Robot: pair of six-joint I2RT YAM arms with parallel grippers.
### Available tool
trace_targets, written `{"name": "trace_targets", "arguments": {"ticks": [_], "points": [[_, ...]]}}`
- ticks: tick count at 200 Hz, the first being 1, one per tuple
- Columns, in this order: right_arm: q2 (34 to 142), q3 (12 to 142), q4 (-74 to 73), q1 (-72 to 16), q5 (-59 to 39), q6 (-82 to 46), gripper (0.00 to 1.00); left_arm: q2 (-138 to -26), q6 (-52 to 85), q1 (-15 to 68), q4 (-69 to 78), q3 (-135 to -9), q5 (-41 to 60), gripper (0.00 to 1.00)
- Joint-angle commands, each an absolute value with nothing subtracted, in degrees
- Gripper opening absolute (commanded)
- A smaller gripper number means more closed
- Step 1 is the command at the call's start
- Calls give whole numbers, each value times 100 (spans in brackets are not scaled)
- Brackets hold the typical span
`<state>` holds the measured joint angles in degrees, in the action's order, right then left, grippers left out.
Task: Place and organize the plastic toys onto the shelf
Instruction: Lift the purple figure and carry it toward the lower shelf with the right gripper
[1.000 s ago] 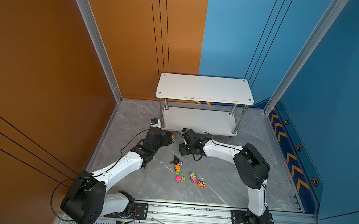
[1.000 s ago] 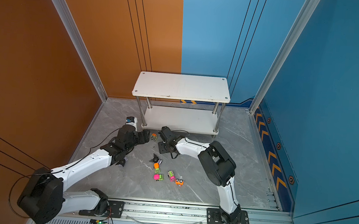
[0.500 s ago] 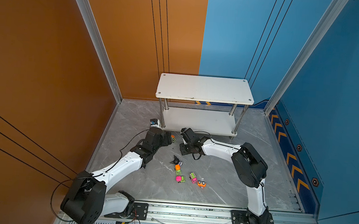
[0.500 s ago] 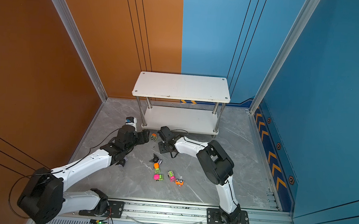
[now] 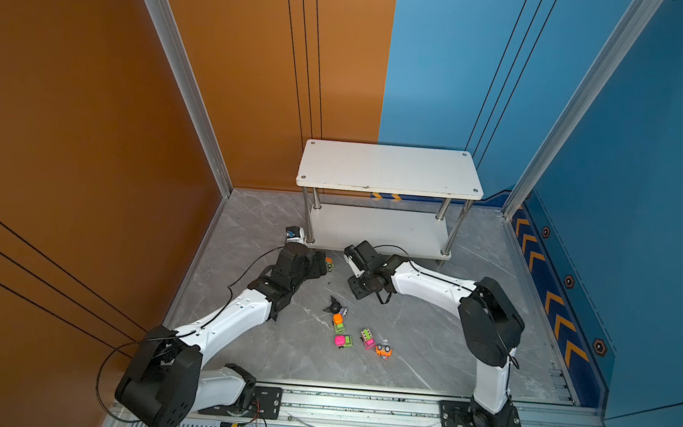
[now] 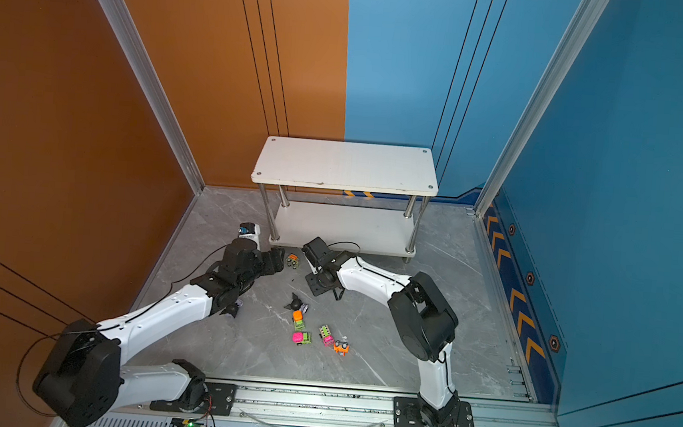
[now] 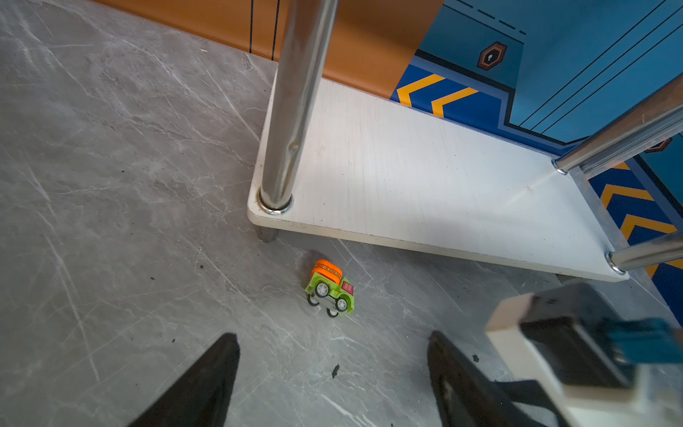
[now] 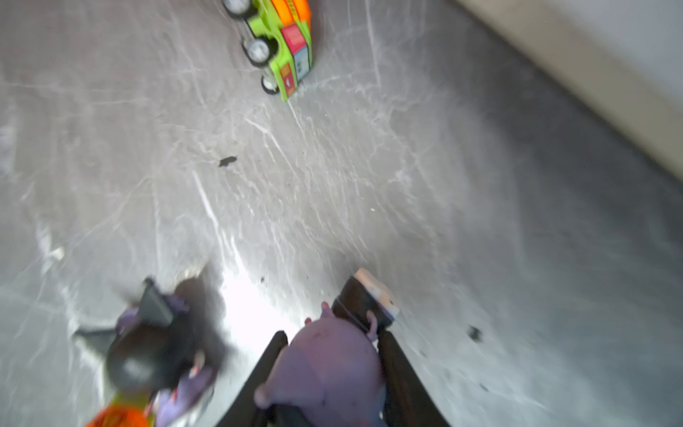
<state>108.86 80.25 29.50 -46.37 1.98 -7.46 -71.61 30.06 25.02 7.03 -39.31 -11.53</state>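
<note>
My left gripper [image 7: 332, 334] is open and low over the floor, just short of a green-and-orange toy car [image 7: 330, 288] that lies before the white shelf [image 7: 425, 177], near its front left post. In both top views that car [image 6: 293, 261] sits right by the left gripper [image 5: 321, 263]. My right gripper [image 8: 332, 332] is shut on a lilac figurine [image 8: 329, 366]. Another black-and-lilac figurine [image 8: 155, 351] lies on the floor beside it. In a top view the right gripper [image 5: 361, 289] is in front of the shelf [image 5: 389, 168], whose boards are bare.
Several toys lie mid-floor: a black figurine [image 5: 335, 307], an orange-green car [image 5: 338, 322], a pink-green car [image 5: 343, 341], a green-pink car [image 5: 367, 338] and an orange car [image 5: 383, 350]. The chrome post [image 7: 292, 103] stands close ahead of the left gripper. Walls enclose three sides.
The right gripper's jaws have closed on the lilac figurine. The left arm stays where it was; the right arm has lifted a little and turned.
</note>
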Motion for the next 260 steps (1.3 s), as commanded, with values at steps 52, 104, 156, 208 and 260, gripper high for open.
{"name": "trace_targets", "arguments": {"ticks": [52, 104, 156, 208, 260], "points": [[9937, 7684, 3825, -4301, 1676, 549, 14, -7240, 3064, 2444, 772, -3946, -1022, 82], [10035, 7809, 3419, -3285, 1339, 894, 13, -7190, 3030, 2451, 668, -3971, -1079, 82], [10290, 7991, 3220, -2659, 1261, 1028, 13, -7328, 3058, 2460, 659, -4012, -1068, 82], [10446, 7998, 2911, -2307, 1384, 865, 13, -7513, 3084, 2511, 658, -4133, -1009, 82], [10589, 8107, 2769, -2055, 1422, 654, 13, -7643, 3079, 2546, 659, -4193, -992, 82]]}}
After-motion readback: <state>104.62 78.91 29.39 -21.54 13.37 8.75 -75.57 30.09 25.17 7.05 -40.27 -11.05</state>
